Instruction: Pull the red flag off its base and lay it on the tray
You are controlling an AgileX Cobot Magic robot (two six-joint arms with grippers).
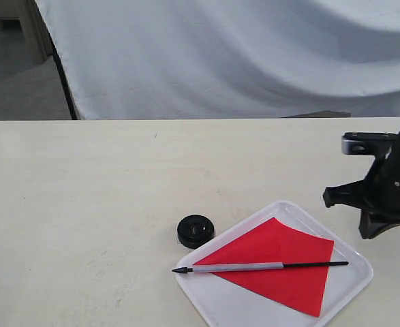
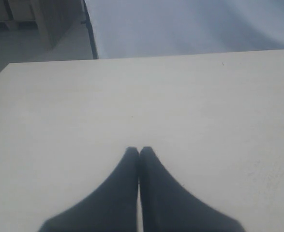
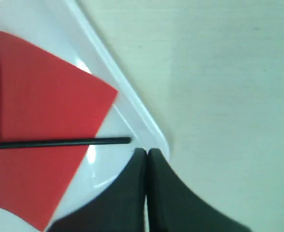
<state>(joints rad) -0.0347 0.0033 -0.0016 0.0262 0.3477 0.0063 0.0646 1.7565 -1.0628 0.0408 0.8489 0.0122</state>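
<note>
The red flag (image 1: 274, 264) lies flat on the white tray (image 1: 353, 291) at the front right, its pole (image 1: 254, 267) pointing left with the black tip just past the rim. The black round base (image 1: 195, 231) stands apart on the table, left of the tray. My right gripper (image 1: 375, 228) hovers above the tray's right corner, shut and holding nothing. In the right wrist view the flag (image 3: 40, 101), its black pole end (image 3: 83, 141) and the tray rim (image 3: 132, 104) lie just beyond the shut right gripper (image 3: 147, 152). My left gripper (image 2: 139, 150) is shut over bare table.
A pale wooden table (image 1: 84, 191) spreads to the left and back. A white cloth (image 1: 240, 54) hangs behind its far edge. The left arm is outside the exterior view.
</note>
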